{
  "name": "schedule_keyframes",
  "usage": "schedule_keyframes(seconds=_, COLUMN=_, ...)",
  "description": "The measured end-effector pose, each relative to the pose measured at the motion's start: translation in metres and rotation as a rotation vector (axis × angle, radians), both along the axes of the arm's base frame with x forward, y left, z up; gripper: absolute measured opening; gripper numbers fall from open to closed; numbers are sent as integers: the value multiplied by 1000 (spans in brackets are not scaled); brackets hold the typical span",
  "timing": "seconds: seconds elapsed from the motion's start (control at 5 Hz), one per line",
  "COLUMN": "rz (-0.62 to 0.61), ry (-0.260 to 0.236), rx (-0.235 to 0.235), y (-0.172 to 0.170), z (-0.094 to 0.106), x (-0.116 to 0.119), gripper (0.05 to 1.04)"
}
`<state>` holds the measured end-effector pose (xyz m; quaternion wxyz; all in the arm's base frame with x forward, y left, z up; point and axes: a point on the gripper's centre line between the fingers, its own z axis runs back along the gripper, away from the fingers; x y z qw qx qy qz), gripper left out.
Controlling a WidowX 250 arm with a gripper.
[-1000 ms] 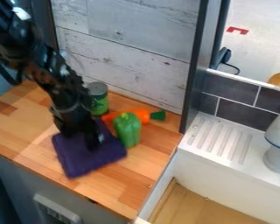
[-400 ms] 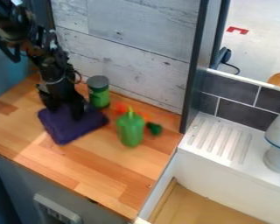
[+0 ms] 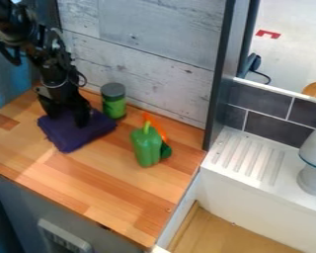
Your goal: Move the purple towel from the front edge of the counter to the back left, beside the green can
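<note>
In the camera view, the gripper [image 3: 67,116] is left of centre, jaws standing apart, tips at the purple cloth [image 3: 78,137] on the wooden surface [image 3: 114,185]. The cloth looks light, soft and floppy, best pinched by a fold or edge. The gripper covers its back part; the green pepper [image 3: 146,148] partly hides the orange carrot [image 3: 156,126], near the grey-lidded can [image 3: 113,106].

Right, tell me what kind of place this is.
Probably a toy kitchen set: a wooden countertop holds a green toy pepper and a green jar with a grey lid, beside a white ridged drainboard backed by dark tiles.
</note>
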<state>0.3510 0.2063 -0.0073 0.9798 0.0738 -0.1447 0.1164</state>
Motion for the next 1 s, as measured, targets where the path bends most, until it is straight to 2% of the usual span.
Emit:
schedule_keyframes(seconds=0.2, rz=-3, ry=15, rx=-8, y=-4, z=-1, x=-13, gripper=1001)
schedule_keyframes(seconds=0.4, rz=-13, ry=29, rx=-3, y=-2, z=0, x=-39, gripper=1001)
schedule_keyframes(seconds=0.6, rz=-4, ry=42, rx=-19, y=3, z=3, x=-61, gripper=1001)
schedule_keyframes(seconds=0.8, rz=1, ry=15, rx=12, y=6, z=19, x=-64, gripper=1001)
schedule_keyframes(seconds=1.0, rz=33, ry=-80, rx=-6, y=0, z=63, x=-58, gripper=1001)
